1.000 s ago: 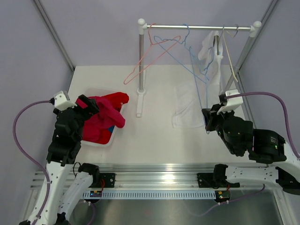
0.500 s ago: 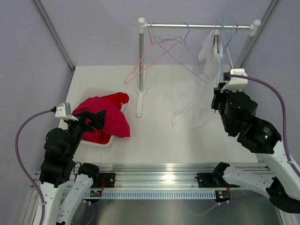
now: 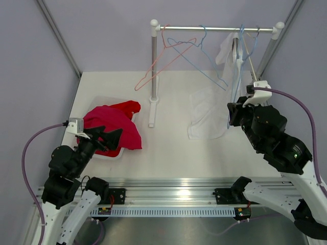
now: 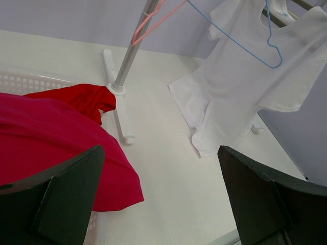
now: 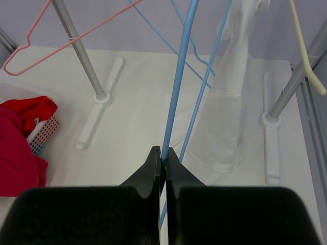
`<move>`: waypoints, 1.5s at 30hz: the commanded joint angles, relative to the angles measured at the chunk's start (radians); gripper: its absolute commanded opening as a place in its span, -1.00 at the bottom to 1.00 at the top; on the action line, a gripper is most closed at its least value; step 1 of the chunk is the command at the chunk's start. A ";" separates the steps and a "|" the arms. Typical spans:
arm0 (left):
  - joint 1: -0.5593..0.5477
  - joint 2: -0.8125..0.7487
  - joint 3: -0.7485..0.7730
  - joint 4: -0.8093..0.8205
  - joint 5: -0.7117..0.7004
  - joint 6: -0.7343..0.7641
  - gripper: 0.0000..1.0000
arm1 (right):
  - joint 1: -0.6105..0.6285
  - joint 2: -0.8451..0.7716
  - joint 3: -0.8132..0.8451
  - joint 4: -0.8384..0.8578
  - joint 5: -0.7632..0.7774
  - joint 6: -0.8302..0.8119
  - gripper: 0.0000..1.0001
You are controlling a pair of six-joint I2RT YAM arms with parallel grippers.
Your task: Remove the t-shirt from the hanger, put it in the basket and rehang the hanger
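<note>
A white t-shirt hangs from the right part of the rail, and its lower half lies on the table. It also shows in the left wrist view and the right wrist view. My right gripper is shut on the wire of a blue hanger just left of the shirt, as the right wrist view shows. That hanger's hook is up at the rail. My left gripper is open and empty above the red garment; its wide gap shows in the left wrist view.
A white basket at the left holds the red garment. A pink hanger, another blue hanger and a cream hanger hang on the rail. The rack's left post and foot stand mid-table.
My left arm drew back toward the near edge, gripper open. My right gripper rose with the blue hanger toward the rail, then eased slightly down and left.
</note>
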 commanded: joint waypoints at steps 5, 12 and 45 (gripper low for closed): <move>-0.018 -0.030 -0.005 0.017 0.047 0.016 0.98 | -0.010 -0.095 -0.089 -0.101 -0.054 0.115 -1.00; -0.021 -0.033 -0.019 0.014 0.061 0.011 0.98 | -0.012 -0.136 -0.080 -0.139 -0.073 0.117 -1.00; -0.039 -0.078 -0.071 0.010 0.027 0.044 0.98 | -0.069 0.295 0.127 -0.049 0.068 0.047 -1.00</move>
